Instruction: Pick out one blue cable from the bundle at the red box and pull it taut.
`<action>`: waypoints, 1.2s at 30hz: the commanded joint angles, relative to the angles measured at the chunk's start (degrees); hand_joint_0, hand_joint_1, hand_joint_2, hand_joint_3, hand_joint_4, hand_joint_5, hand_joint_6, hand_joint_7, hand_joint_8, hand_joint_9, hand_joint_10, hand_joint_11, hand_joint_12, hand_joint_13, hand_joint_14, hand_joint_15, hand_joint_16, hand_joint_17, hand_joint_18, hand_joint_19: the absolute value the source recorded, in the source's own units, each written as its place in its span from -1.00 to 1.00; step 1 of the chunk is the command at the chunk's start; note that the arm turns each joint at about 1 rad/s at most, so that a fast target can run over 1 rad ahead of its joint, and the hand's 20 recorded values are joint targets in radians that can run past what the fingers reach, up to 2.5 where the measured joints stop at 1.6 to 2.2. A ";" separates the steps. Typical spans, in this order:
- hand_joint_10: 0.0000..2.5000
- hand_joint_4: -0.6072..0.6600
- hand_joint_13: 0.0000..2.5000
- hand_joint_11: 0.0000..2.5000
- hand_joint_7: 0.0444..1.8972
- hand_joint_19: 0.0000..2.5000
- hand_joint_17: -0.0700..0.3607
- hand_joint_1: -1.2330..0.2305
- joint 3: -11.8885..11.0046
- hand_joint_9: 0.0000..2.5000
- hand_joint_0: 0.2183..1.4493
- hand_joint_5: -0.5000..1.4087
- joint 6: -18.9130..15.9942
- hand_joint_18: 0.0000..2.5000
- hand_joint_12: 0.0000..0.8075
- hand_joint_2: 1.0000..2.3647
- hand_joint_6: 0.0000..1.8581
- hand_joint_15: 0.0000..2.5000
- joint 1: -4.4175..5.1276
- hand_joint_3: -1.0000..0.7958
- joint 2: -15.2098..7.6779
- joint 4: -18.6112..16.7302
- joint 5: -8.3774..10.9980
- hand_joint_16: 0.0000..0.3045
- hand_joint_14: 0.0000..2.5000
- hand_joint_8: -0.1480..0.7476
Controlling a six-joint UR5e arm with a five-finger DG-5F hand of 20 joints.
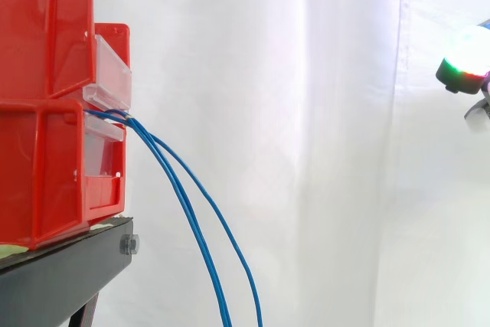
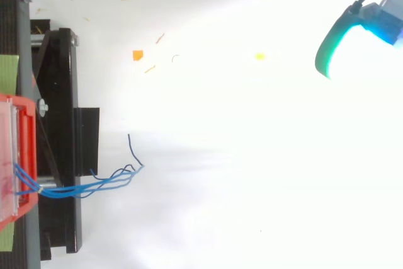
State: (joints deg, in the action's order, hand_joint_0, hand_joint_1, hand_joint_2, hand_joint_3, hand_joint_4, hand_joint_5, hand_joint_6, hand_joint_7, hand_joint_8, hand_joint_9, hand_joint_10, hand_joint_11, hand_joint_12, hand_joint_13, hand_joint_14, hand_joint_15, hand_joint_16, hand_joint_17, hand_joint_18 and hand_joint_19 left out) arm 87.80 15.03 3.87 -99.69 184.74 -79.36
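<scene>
where the blue cables [image 1: 191, 220] leave the red box [image 1: 46, 174], they come out as a tight bundle at the top of its front, just under a second red box [image 1: 46, 28] stacked on it. from there they droop in long curves, down and away from the box, past the black stand [image 1: 69, 266] that carries it. from above, the same cables run out from the box across the stand, loose ends curling a short way beyond. a small pale tie [image 1: 131, 118] seems to bind them right at the box.

the hand [image 1: 465, 55] is well apart from the box, far out on the side the cables point toward, about level with the second red box, touching nothing. too little of it shows to tell whether it is open or closed.

the cables look thin, light and limp, with a smooth coating likely to slip, so a firm pinch would probably be needed. they crowd together at the box; a single strand would likely be easiest to take further out, where they spread apart. tied at the box, it should go taut with a pull straight away from it.

clear label holders [image 1: 111, 67] on the box fronts look blank; no writing can be read.
</scene>
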 commanded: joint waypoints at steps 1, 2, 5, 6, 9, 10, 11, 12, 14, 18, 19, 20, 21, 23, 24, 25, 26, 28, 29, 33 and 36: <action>-0.98 0.31 -0.77 -0.57 -0.15 -0.44 -0.23 0.02 0.00 -0.63 -0.47 -0.71 0.00 -0.71 -0.24 -1.00 -0.46 -0.82 0.00 -0.44 -0.07 0.00 0.00 -0.72 -0.99 -0.06; -0.99 0.31 -0.77 -0.57 -0.15 -0.43 -0.23 0.02 0.00 -0.63 -0.47 -0.71 0.00 -0.71 -0.24 -1.00 -0.46 -0.82 0.00 -0.44 -0.07 0.00 0.00 -0.72 -0.99 -0.06; -0.99 0.31 -0.77 -0.57 -0.15 -0.44 -0.23 0.02 0.00 -0.63 -0.47 -0.71 0.00 -0.71 -0.25 -1.00 -0.46 -0.82 0.00 -0.44 0.02 0.00 0.00 -0.72 -0.99 -0.06; -0.99 0.31 -0.77 -0.57 -0.15 -0.44 -0.23 0.02 0.00 -0.63 -0.47 -0.71 0.00 -0.71 -0.25 -1.00 -0.46 -0.82 0.00 -0.44 0.02 0.00 0.00 -0.72 -0.99 -0.06; -0.98 0.31 -0.77 -0.57 -0.15 -0.44 -0.23 0.02 0.00 -0.63 -0.47 -0.71 0.00 -0.71 -0.24 -1.00 -0.46 -0.82 0.00 -0.44 0.02 0.00 0.00 -0.72 -0.99 -0.06; -0.98 0.31 -0.77 -0.57 -0.15 -0.44 -0.23 0.02 0.00 -0.63 -0.47 -0.71 0.00 -0.71 -0.24 -1.00 -0.46 -0.82 0.00 -0.44 0.02 0.00 0.00 -0.72 -0.99 -0.06; -0.98 0.31 -0.77 -0.57 -0.15 -0.44 -0.23 0.02 0.00 -0.63 -0.47 -0.71 0.00 -0.71 -0.24 -1.00 -0.46 -0.82 0.00 -0.44 -0.07 0.00 0.00 -0.72 -0.99 -0.06; -0.98 0.31 -0.77 -0.57 -0.15 -0.44 -0.23 0.02 0.00 -0.63 -0.47 -0.71 0.00 -0.71 -0.24 -1.00 -0.46 -0.83 0.00 -0.44 -0.07 0.00 0.00 -0.72 -0.99 -0.06; -0.98 0.31 -0.77 -0.57 -0.15 -0.44 -0.23 0.02 0.00 -0.63 -0.47 -0.71 0.00 -0.70 -0.24 -1.00 -0.46 -0.82 0.00 -0.44 0.02 0.00 0.00 -0.72 -0.99 -0.06; -0.99 0.31 -0.77 -0.57 -0.15 -0.44 -0.23 0.02 0.00 -0.63 -0.47 -0.71 0.00 -0.70 -0.24 -1.00 -0.46 -0.82 0.00 -0.44 0.02 0.00 0.00 -0.72 -0.99 -0.06; -0.99 0.31 -0.77 -0.57 -0.15 -0.44 -0.23 0.02 0.00 -0.63 -0.47 -0.71 0.00 -0.71 -0.24 -1.00 -0.46 -0.82 0.00 -0.44 -0.07 0.00 0.00 -0.72 -0.99 -0.06; -0.99 0.31 -0.77 -0.57 -0.15 -0.44 -0.23 0.02 0.00 -0.63 -0.47 -0.71 0.00 -0.71 -0.24 -1.00 -0.46 -0.83 0.00 -0.44 0.02 0.00 0.00 -0.72 -0.99 -0.06; -0.99 0.31 -0.77 -0.56 -0.15 -0.44 -0.23 0.02 0.00 -0.63 -0.47 -0.71 0.00 -0.70 -0.24 -1.00 -0.46 -0.82 0.00 -0.44 0.02 0.00 0.00 -0.72 -0.99 -0.06; -0.98 0.31 -0.77 -0.57 -0.15 -0.44 -0.23 0.02 0.00 -0.63 -0.47 -0.71 0.00 -0.71 -0.24 -1.00 -0.46 -0.82 0.00 -0.44 0.02 0.00 0.00 -0.72 -0.99 -0.06; -0.98 0.31 -0.77 -0.56 -0.15 -0.44 -0.23 0.02 0.00 -0.63 -0.47 -0.71 0.00 -0.71 -0.24 -1.00 -0.46 -0.82 0.00 -0.44 -0.07 0.00 0.00 -0.72 -0.99 -0.06; -0.98 0.31 -0.77 -0.56 -0.15 -0.43 -0.23 0.02 0.00 -0.63 -0.47 -0.71 0.00 -0.71 -0.24 -1.00 -0.46 -0.82 0.00 -0.44 0.02 0.00 0.00 -0.72 -0.99 -0.06; -0.99 0.31 -0.77 -0.57 -0.15 -0.44 -0.23 0.02 0.00 -0.63 -0.47 -0.71 0.00 -0.71 -0.24 -1.00 -0.46 -0.82 0.00 -0.44 0.02 0.00 0.00 -0.72 -0.99 -0.06; -0.98 0.31 -0.77 -0.56 -0.15 -0.44 -0.23 0.02 0.00 -0.63 -0.47 -0.71 0.00 -0.71 -0.24 -1.00 -0.46 -0.82 0.00 -0.44 0.02 0.00 0.00 -0.72 -0.99 -0.06; -0.99 0.31 -0.77 -0.56 -0.15 -0.44 -0.23 0.02 0.00 -0.63 -0.47 -0.71 0.00 -0.71 -0.24 -1.00 -0.46 -0.82 0.00 -0.44 0.02 0.09 -0.09 -0.72 -0.99 -0.06; -0.99 0.31 -0.77 -0.56 -0.15 -0.44 -0.23 0.02 0.00 -0.62 -0.47 -0.71 0.00 -0.70 -0.24 -1.00 -0.46 -0.82 0.00 -0.44 0.02 0.97 -0.18 -0.72 -0.99 -0.05; -0.99 0.31 -0.77 -0.56 -0.15 -0.44 -0.23 0.02 0.00 -0.62 -0.47 -0.71 0.00 -0.70 -0.24 -1.00 -0.46 -0.82 0.00 -0.44 0.02 1.06 0.00 -0.72 -0.99 -0.06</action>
State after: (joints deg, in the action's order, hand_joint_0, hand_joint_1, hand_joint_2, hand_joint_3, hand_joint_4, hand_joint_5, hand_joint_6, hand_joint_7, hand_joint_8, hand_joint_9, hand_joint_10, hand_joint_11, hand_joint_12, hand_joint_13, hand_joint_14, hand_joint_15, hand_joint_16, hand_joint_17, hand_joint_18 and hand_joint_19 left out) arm 87.80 15.03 3.88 -99.70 185.53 -79.40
